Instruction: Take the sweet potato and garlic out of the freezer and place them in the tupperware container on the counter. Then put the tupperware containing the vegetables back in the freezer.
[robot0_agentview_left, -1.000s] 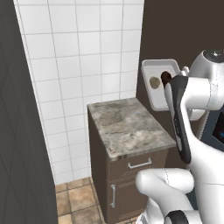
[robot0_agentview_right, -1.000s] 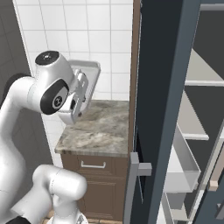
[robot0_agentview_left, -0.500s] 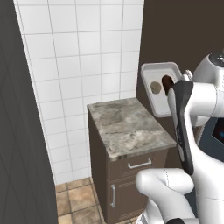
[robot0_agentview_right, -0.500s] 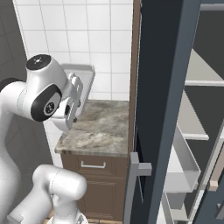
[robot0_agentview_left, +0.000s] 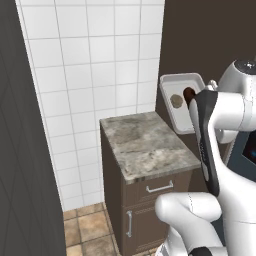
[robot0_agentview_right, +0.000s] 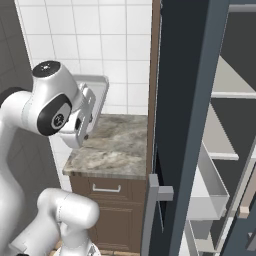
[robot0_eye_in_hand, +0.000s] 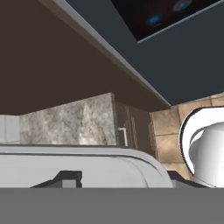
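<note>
Over the last second the white arm has held the shallow pale grey-white tupperware container (robot0_agentview_left: 181, 100) almost still near the speckled grey-beige stone counter (robot0_agentview_left: 145, 145), and the tray is now roughly level, its open face turned upward. Nearest in the hand view, the tray's pale rim (robot0_eye_in_hand: 83, 153) runs across just above the gripper (robot0_eye_in_hand: 118, 178), whose dark finger tips sit against its underside; they appear clamped on the rim, since the tray hangs in the air with nothing else under it. Inside it, in the left base view, the small dark reddish-brown sweet potato (robot0_agentview_left: 188, 94) lies at the right, partly behind the arm, and the little olive-tan garlic (robot0_agentview_left: 176, 101) sits just beside it to the left. Below and left, the counter stands bare over its dark brown cabinets. Farther right, the tall dark blue-grey freezer (robot0_agentview_right: 186, 125) stands open, its light grey shelves (robot0_agentview_right: 227, 82) and white door bins (robot0_agentview_right: 212, 192) in sight. Both vegetables are loaded, so this looks like the return carry. The next move calls for keeping the tray level so nothing slides out, then clearing the door edge onto a shelf.
</note>
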